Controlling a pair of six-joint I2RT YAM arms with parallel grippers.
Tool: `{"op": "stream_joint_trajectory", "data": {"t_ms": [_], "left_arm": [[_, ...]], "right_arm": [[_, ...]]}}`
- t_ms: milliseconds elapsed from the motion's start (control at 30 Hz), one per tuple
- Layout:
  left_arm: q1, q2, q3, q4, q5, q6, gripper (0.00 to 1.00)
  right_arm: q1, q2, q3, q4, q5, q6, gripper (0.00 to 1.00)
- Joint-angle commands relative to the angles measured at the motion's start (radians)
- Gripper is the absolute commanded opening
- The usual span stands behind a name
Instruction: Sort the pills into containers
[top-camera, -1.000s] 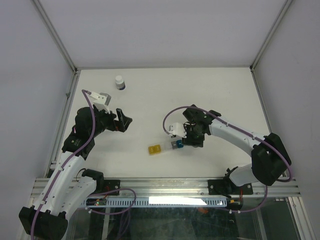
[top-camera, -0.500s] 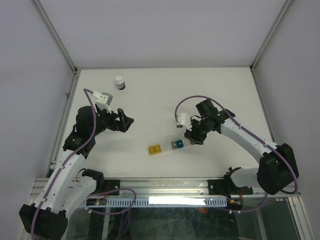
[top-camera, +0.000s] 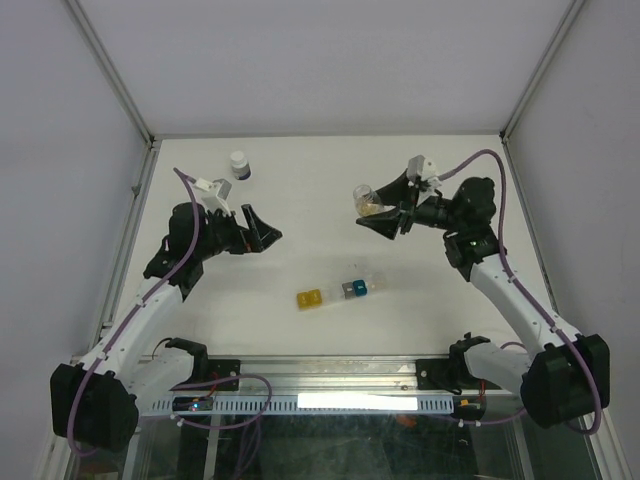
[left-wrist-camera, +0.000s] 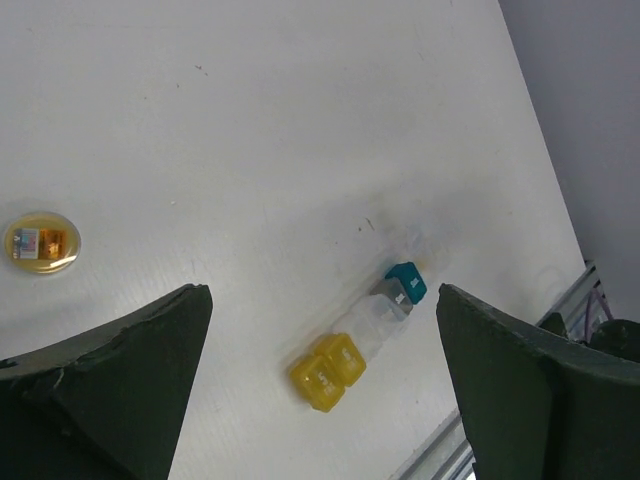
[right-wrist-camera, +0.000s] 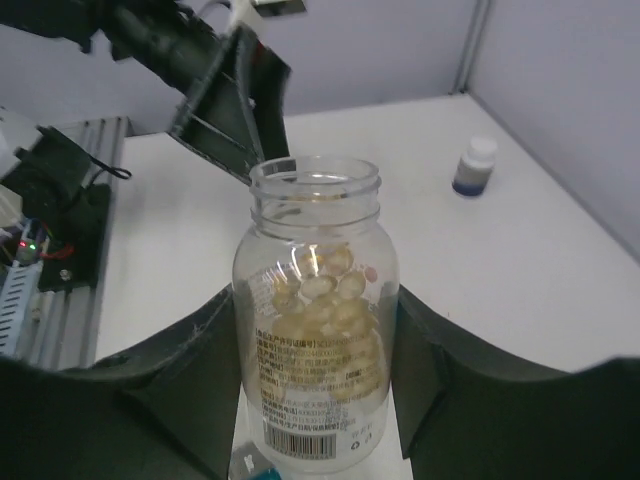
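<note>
My right gripper (top-camera: 385, 205) is shut on a clear vial (top-camera: 367, 200) and holds it above the table, its open mouth turned up. In the right wrist view the vial (right-wrist-camera: 315, 330) sits between the fingers (right-wrist-camera: 200, 370), and pale amber pills (right-wrist-camera: 325, 295) fill its lower half. The containers (top-camera: 340, 292) lie as a short strip on the table: yellow (left-wrist-camera: 327, 372), clear (left-wrist-camera: 375, 320), blue (left-wrist-camera: 405, 283). My left gripper (top-camera: 262, 232) hangs open to the left of the strip, holding nothing (left-wrist-camera: 322, 295).
A white-capped dark bottle (top-camera: 239, 164) stands at the far left, also behind the vial as the bottle (right-wrist-camera: 473, 165). A small round yellow-orange thing (left-wrist-camera: 42, 243) shows at the left; I cannot tell what it is. Metal rails (top-camera: 330, 375) line the near edge.
My right arm has lifted the vial away from the strip and swung it up toward the far side of the table, tipping it upright. The left gripper has moved slightly right.
</note>
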Motion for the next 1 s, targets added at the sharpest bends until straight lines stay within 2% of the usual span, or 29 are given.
{"op": "stream_joint_trajectory", "data": {"t_ms": [0,33,67,167,200,367,500,633,767,967], "left_arm": [[0.011,-0.007,0.025,0.045,-0.037,-0.088,0.99],[0.012,-0.007,0.036,0.013,-0.068,-0.070,0.99],[0.012,-0.002,0.054,-0.031,-0.104,-0.048,0.98],[0.012,0.029,0.101,-0.146,-0.211,0.012,0.97],[0.011,0.042,0.112,-0.171,-0.226,0.019,0.97],[0.011,0.157,0.170,-0.271,-0.331,0.056,0.93],[0.011,0.297,0.233,-0.321,-0.401,0.107,0.90],[0.011,0.448,0.300,-0.334,-0.458,0.148,0.85],[0.010,0.588,0.364,-0.335,-0.413,0.165,0.75],[0.010,0.692,0.408,-0.347,-0.448,0.175,0.67]], "right_arm": [[-0.003,-0.006,-0.110,1.225,-0.165,0.868,0.00],[-0.002,-0.009,-0.118,1.313,-0.155,0.940,0.00],[-0.001,-0.028,-0.132,1.287,-0.136,0.911,0.00],[-0.006,-0.151,-0.181,0.864,-0.036,0.623,0.00],[-0.005,-0.190,-0.196,0.782,-0.028,0.575,0.00],[-0.008,-0.281,-0.290,0.734,-0.140,0.505,0.00],[-0.020,-0.279,-0.285,0.529,-0.148,0.321,0.00],[-0.041,-0.253,-0.289,0.504,-0.160,0.302,0.00],[-0.051,-0.245,-0.287,0.505,-0.172,0.302,0.00],[-0.057,-0.225,-0.289,0.502,-0.182,0.303,0.00]]}}
